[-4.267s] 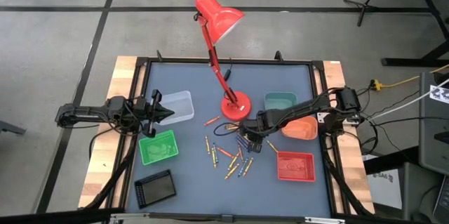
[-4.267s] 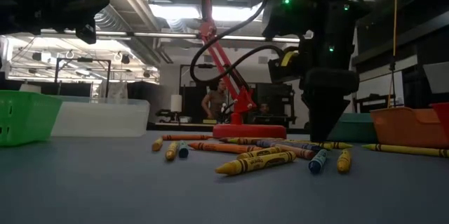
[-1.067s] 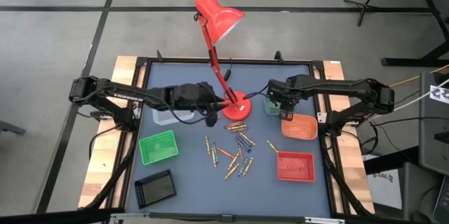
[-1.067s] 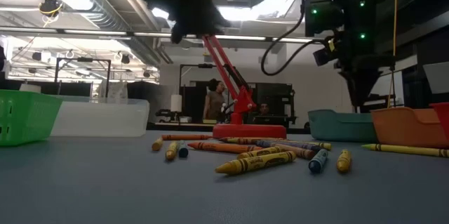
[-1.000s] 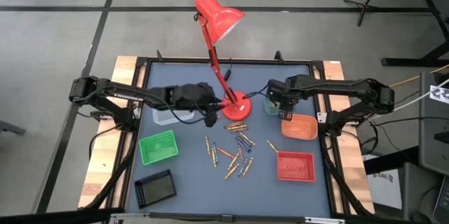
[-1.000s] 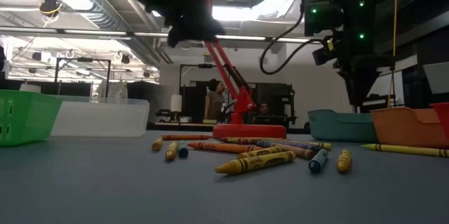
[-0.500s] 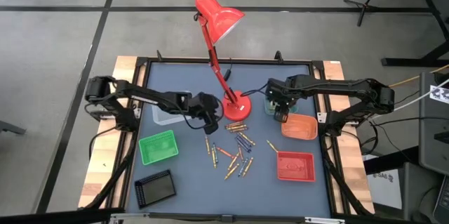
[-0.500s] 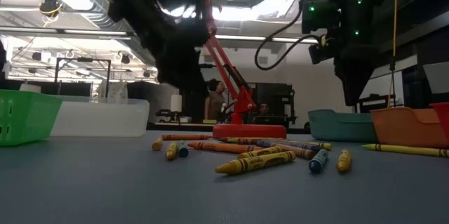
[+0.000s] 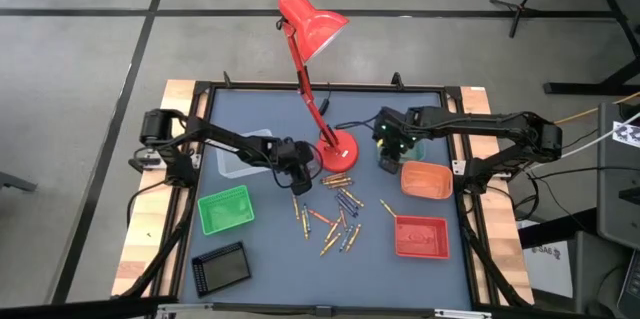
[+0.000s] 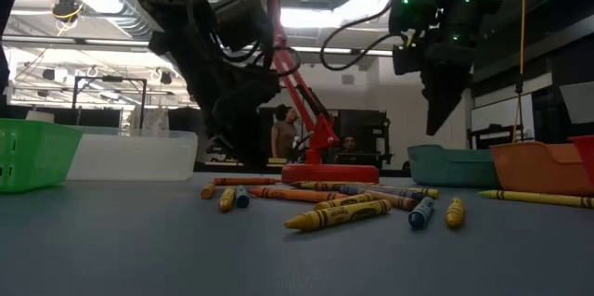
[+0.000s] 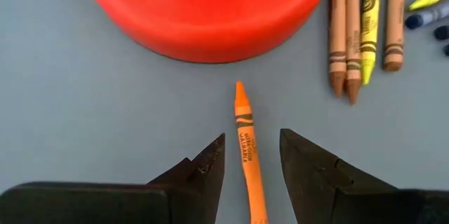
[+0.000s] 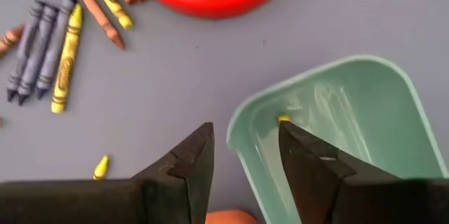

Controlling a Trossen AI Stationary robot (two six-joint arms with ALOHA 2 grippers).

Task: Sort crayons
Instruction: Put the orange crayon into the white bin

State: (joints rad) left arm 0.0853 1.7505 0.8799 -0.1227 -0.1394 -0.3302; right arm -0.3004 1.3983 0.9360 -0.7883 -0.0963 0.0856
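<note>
The left claw [image 11: 251, 164] has dropped, fingers apart, astride an orange crayon [image 11: 248, 155] on the blue-grey table [image 9: 260, 279].

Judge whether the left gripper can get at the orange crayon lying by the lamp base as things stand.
Probably yes. The left gripper is open, its fingers either side of the orange crayon, which lies alone on the mat. The lamp base sits just beyond the crayon's tip, apart from it, so nothing seems to block a close.

Even overhead light, soft shadows, low view backlit, arms silhouetted
</note>
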